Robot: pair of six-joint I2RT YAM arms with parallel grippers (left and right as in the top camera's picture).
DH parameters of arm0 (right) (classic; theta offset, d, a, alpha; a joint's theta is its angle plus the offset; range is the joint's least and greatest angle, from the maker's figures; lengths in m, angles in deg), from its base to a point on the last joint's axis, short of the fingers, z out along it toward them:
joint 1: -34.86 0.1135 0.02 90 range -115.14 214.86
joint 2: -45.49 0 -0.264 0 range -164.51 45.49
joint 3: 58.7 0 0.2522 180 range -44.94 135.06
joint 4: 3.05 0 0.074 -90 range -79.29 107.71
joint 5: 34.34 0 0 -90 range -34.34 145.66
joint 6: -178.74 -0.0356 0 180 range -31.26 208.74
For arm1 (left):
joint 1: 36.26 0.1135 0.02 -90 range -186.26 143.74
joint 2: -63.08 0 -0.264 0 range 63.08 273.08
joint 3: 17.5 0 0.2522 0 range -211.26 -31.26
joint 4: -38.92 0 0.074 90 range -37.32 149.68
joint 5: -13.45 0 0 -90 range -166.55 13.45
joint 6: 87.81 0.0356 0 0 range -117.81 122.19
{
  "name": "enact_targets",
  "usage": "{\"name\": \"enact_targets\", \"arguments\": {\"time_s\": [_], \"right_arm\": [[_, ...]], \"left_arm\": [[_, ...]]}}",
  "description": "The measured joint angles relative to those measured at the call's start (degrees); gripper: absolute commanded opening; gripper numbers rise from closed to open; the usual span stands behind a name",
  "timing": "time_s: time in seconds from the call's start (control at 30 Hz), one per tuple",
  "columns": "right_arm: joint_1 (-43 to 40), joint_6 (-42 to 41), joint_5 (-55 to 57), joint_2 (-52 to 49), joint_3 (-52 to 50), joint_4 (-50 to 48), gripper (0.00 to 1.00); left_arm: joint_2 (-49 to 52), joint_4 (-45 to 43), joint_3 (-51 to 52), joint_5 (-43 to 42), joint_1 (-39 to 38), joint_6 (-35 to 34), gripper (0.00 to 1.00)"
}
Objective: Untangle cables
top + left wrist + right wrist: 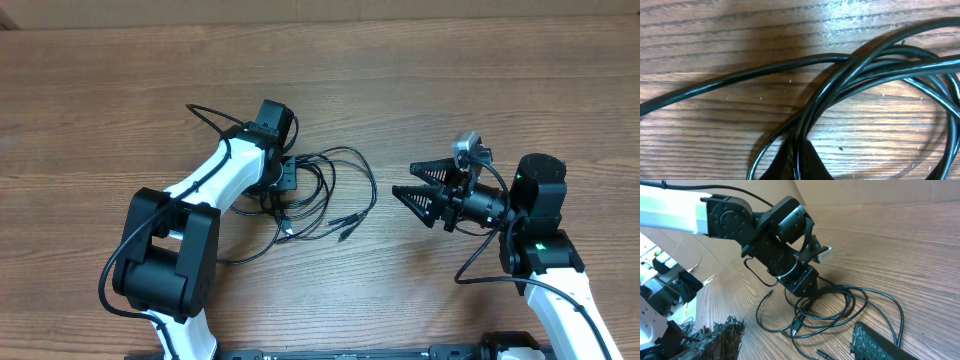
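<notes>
The left gripper is clamping its jaws shut on the cables, whose loops are spreading just beyond them. The right gripper is hovering open-jawed, well apart from the cables.

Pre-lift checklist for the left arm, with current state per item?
1. Left gripper jaws shut on the cables: ok.
2. Only one strand gripped: cannot tell.
3. Right gripper jaws open, apart from the cables: ok.
4. Plug ends lying loose on the table: ok.
5. Cables untangled: not ok, strands cross and loop.
</notes>
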Motion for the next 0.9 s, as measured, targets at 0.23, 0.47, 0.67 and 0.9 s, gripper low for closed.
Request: {"name": "enact_targets", "arguments": {"time_s": [0.23,0.47,0.67,0.9], "right_arm": [[0.0,0.0,0.0,0.0,0.0,0.0,0.67],[0.0,0.0,0.2,0.0,0.0,0.0,0.67],[0.0,0.0,0.1,0.0,0.0,0.1,0.67],[0.0,0.0,0.2,0.0,0.0,0.1,0.74]], "left_arm": [[0.0,1.3,-0.2,-0.3,0.0,0.0,0.04],[0.0,10.8,-8.0,-1.7,0.0,0.0,0.04],[-1.0,17.1,-21.7,-5.5,0.0,-1.2,0.04],[-4.3,19.0,-30.0,-15.0,-0.1,-3.0,0.04]]}}
